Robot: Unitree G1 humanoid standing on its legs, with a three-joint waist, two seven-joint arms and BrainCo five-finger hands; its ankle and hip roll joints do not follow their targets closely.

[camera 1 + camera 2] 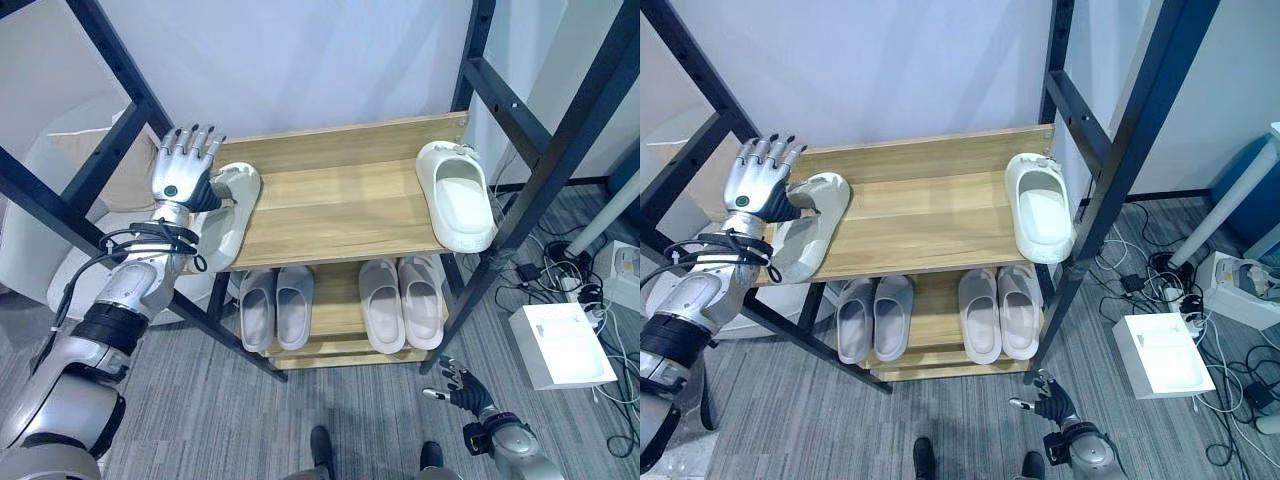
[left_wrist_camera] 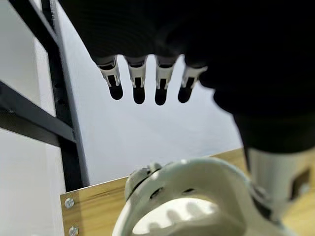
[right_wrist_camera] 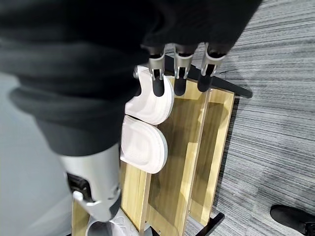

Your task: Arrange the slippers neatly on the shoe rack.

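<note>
The left hand, fingers straight and spread, rests against a white slipper just inside the left edge of the shoe rack's top shelf. It should probably nudge it inward, parallel to its mate at the right edge. The right hand hangs low, fingers relaxed.

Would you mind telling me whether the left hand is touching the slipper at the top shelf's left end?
Touching: the left eye view shows the left hand against the slipper.

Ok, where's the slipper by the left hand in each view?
Left eye view: slipper at top shelf left edge, beside left hand.
Right eye view: same left edge.
Left wrist view: close, past the fingers.
Right wrist view: cannot make it out.
Shared landmark: wooden top shelf.
</note>
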